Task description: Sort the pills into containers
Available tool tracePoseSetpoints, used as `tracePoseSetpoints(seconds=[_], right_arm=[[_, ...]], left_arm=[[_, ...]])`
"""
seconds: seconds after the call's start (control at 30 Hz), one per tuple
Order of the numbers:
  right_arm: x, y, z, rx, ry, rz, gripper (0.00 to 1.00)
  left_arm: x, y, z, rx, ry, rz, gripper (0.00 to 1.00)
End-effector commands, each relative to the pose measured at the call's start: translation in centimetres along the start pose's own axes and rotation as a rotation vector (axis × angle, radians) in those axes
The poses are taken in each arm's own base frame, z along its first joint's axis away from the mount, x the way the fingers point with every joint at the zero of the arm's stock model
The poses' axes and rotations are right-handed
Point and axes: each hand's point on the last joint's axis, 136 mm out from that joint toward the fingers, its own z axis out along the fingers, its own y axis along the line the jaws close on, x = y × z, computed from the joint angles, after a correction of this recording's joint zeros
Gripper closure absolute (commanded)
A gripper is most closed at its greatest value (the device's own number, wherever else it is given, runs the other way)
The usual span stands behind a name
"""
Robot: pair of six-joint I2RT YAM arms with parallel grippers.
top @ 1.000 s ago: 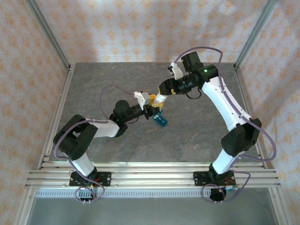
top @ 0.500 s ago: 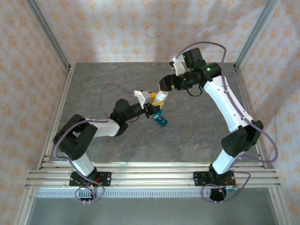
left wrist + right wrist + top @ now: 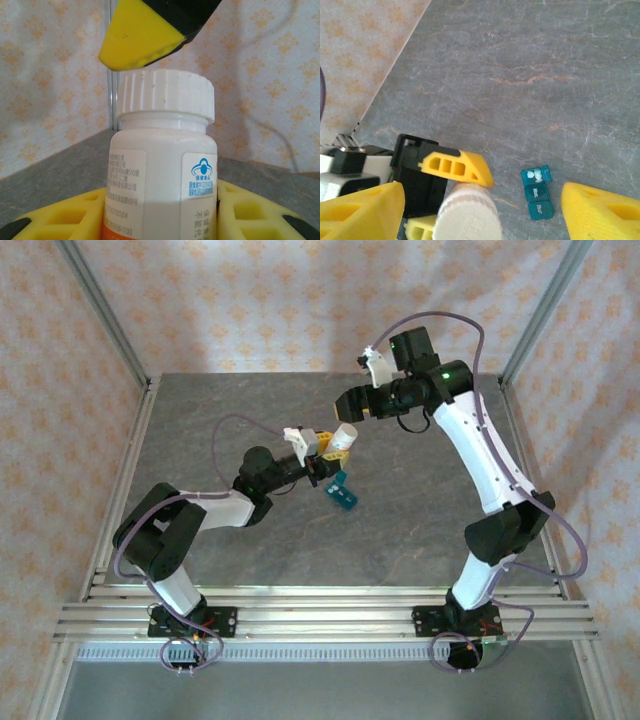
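with the left gripper [image 3: 325, 460] clamped on the bottle [image 3: 162, 170], i must centre the wide-open right gripper [image 3: 480, 211] over the cap [image 3: 165, 95] before closing, keeping clear of the pill box [image 3: 537, 192].

White ribbed-cap bottle [image 3: 162, 165], blue-logo label — grey marbled tabletop [image 3: 420, 510], floral-patterned walls [image 3: 300, 300] behind

A grey marbled table [image 3: 420, 520] carries a teal pill box [image 3: 342, 494] near its middle, with white pills [image 3: 535, 175] in one open end compartment.

Pill box [image 3: 341, 492] seemingly before bottle [image 3: 342, 438]
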Motion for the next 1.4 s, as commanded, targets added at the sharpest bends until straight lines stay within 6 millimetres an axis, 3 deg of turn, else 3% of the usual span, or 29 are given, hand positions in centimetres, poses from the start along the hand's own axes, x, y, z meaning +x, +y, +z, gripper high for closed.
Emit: tracePoseSetpoints(seconds=[0.0,0.27,0.63,0.9,1.1,1.37], right_arm=[[0.5,0.7,-0.1,-0.034,0.035,-0.037,0.18],[1.6,1.0,0.2,-0.065,0.067,-0.041,0.2],[2.3,0.9,0.0,-0.058,0.072,-0.014,0.33],[2.8,0.9,0.1,-0.062,0.074,0.007,0.54],[2.9,0.4,1.2,-0.06,0.062,0.092,0.6],[3.6,0.5,3.6,0.015,0.035,0.185,0.61]], left_arm=[[-3.5,-0.2,0.1,0.028,-0.093,0.065,1.0],[-4.0,0.1,0.8,0.042,-0.108,0.055,1.0],[-4.3,-0.2,0.8,0.057,-0.113,0.05,1.0],[-4.6,-0.1,0.9,0.054,-0.12,0.047,1.0],[-5.0,0.0,1.0,0.052,-0.127,0.044,1.0],[-4.9,0.0,1.0,0.051,-0.126,0.04,1.0]])
